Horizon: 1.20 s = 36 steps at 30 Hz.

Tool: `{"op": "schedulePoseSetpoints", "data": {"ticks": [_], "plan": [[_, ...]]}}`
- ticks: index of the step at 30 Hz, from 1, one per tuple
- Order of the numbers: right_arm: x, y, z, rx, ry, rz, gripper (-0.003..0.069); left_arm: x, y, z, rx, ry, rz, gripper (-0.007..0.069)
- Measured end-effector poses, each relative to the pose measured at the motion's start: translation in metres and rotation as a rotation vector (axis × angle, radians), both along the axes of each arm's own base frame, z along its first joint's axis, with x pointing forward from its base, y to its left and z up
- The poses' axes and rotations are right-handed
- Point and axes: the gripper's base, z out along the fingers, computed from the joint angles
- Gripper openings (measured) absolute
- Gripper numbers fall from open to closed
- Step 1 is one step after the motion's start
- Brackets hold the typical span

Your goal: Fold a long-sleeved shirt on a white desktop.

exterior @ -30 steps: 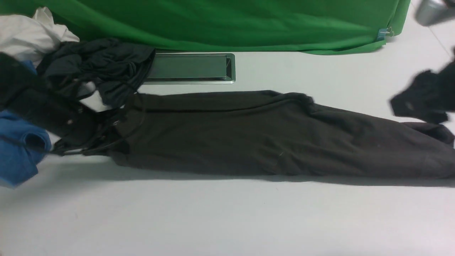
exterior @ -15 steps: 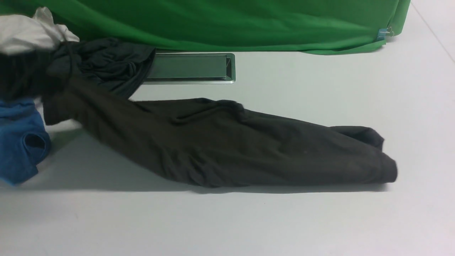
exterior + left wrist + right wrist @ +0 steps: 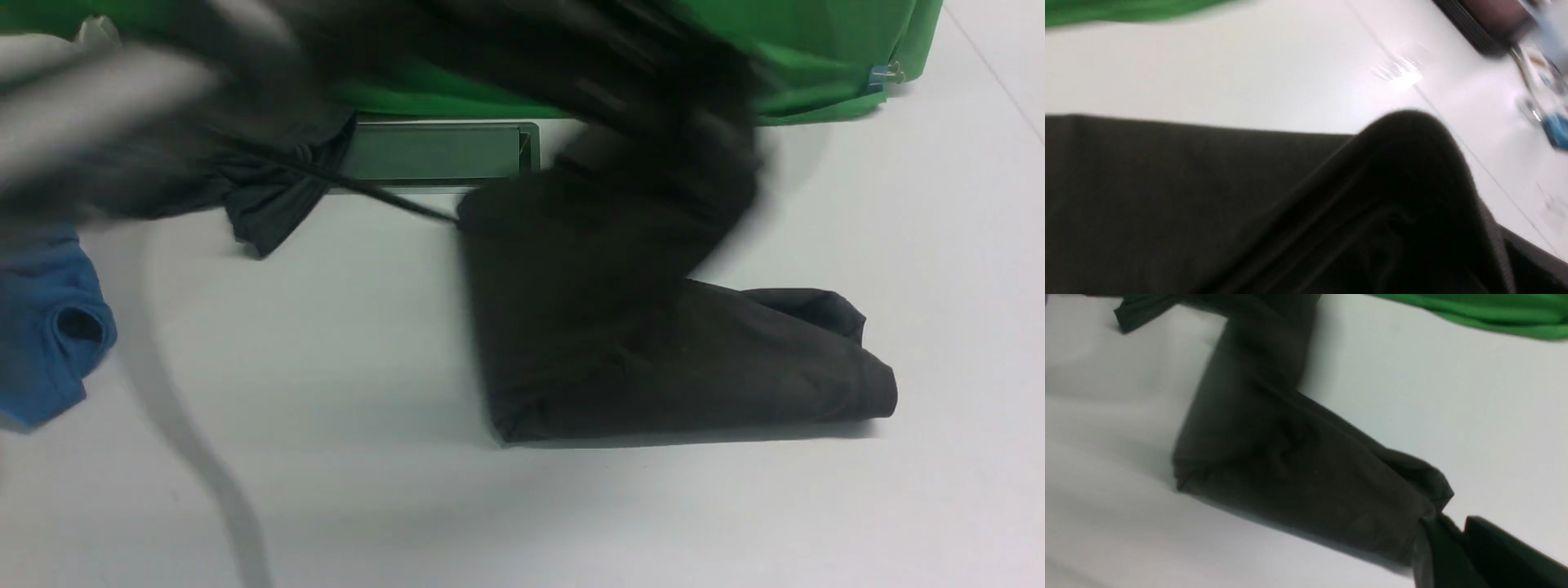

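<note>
The long-sleeved shirt [image 3: 694, 367], dark brownish charcoal, lies with its right half flat on the white desktop [image 3: 326, 490]. Its left half rises in a blurred band toward the back centre. My left arm [image 3: 457, 41] sweeps across the top of the front view as a dark smear. In the left wrist view shirt cloth [image 3: 1167, 196] drapes over the jaws and hides them; the gripper is shut on the shirt. My right gripper [image 3: 1455, 524] shows only in its wrist view, fingers together, tips high above the desktop, holding nothing.
A silver-rimmed cable tray [image 3: 433, 151] is set into the desktop behind the shirt. A smaller dark grey garment [image 3: 269, 204] and a bright blue garment [image 3: 49, 327] lie at the left. The green cloth backdrop [image 3: 816, 49] runs along the back.
The left arm has lifted the shirt's left end and swung it up and rightward over the rest. The right gripper closed and left the front view.
</note>
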Motion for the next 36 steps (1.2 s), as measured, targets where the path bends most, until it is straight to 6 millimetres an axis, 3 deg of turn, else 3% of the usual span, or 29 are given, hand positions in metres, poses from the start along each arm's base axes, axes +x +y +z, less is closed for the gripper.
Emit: {"op": "schedulePoseSetpoints", "data": {"ticks": [1,3,5,7,10,16,17,18,20,23,25,27,28,30,32,34,36], "plan": [[-0.002,0.000,0.000,0.001,0.010,-0.002,0.0084,-0.009,-0.038,-0.031,0.032,-0.002,-0.056,0.0082],[-0.003,-0.001,-0.001,-0.001,0.023,-0.002,0.0092,-0.016,-0.070,-0.069,0.083,0.011,-0.107,0.0085],[-0.005,-0.001,-0.002,-0.004,0.038,-0.003,0.0102,-0.019,-0.094,-0.109,0.123,0.055,-0.136,0.0105],[-0.006,-0.002,-0.003,-0.009,0.053,-0.001,0.0108,-0.018,-0.100,-0.120,0.126,0.074,-0.133,0.0133],[-0.007,-0.002,-0.004,-0.014,0.067,0.000,0.0114,-0.014,-0.103,-0.119,0.115,0.062,-0.118,0.0207],[-0.010,-0.002,-0.001,0.001,0.048,0.000,0.0139,-0.014,-0.092,-0.076,0.148,-0.047,-0.163,0.0503],[-0.013,-0.003,0.005,0.016,0.020,0.002,0.0148,-0.014,-0.080,-0.053,0.188,-0.099,-0.185,0.0596],[-0.014,-0.003,0.006,0.018,0.015,0.002,0.0148,-0.015,-0.080,-0.053,0.198,-0.100,-0.190,0.0596],[-0.022,-0.005,0.024,0.054,-0.084,0.001,0.0160,-0.011,-0.046,-0.010,0.272,-0.165,-0.192,0.0670],[-0.027,-0.006,0.038,0.086,-0.173,-0.002,0.0169,-0.005,0.003,0.037,0.323,-0.195,-0.139,0.0689],[-0.024,-0.005,0.040,0.088,-0.185,0.010,0.0169,0.000,0.048,0.062,0.353,-0.152,-0.092,0.0689],[-0.017,0.000,0.035,0.076,-0.147,0.050,0.0149,0.003,0.084,0.075,0.369,-0.095,-0.064,0.0652],[-0.015,0.002,0.033,0.066,-0.135,0.061,0.0144,0.003,0.088,0.076,0.371,-0.085,-0.064,0.0645],[0.014,0.016,0.015,0.039,-0.017,0.133,0.0049,0.008,0.133,0.079,0.326,0.038,-0.059,0.0468],[0.024,0.020,0.008,0.033,0.021,0.147,0.0036,0.009,0.142,0.075,0.307,0.064,-0.055,0.0402],[0.066,0.033,-0.025,-0.012,0.160,0.164,0.0018,0.008,0.165,0.057,0.277,0.147,-0.043,0.0151],[0.089,0.040,-0.047,-0.028,0.235,0.162,0.0015,0.004,0.174,0.041,0.288,0.197,-0.051,0.0069]]}}
